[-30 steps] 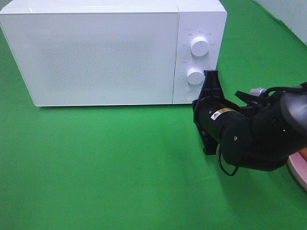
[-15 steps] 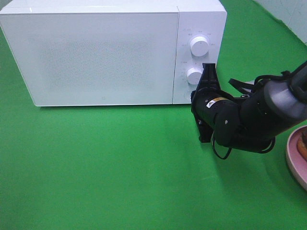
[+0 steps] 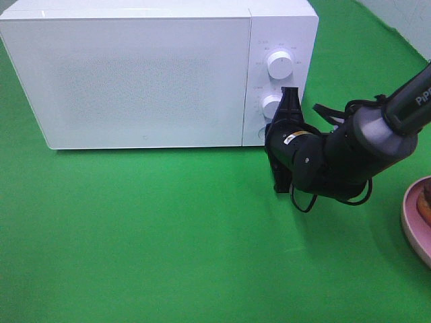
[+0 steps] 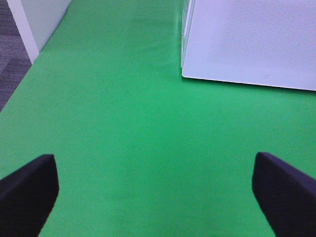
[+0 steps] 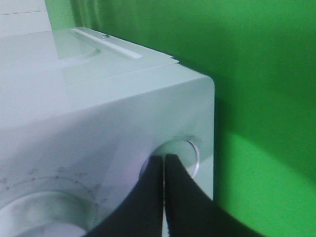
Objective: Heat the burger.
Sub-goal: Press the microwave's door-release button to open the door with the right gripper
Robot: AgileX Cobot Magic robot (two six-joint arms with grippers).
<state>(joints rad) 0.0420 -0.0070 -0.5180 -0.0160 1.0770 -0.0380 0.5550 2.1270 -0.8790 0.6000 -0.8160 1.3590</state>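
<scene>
At the button (image 5: 180, 150), only the right wrist shows closed fingers (image 5: 145, 197).

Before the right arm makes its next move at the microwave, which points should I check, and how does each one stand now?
1. Microwave door open for loading: not ok, it is closed.
2. Right gripper shut, so it can press: ok.
3. Its tip lined up with the round button at the lower corner of the panel: ok.
4. Tip already touching that button: cannot tell.
5. Left gripper open, empty and away from the door: ok.
6. Burger sitting well on the pink plate: cannot tell, the picture edge cuts both.
</scene>
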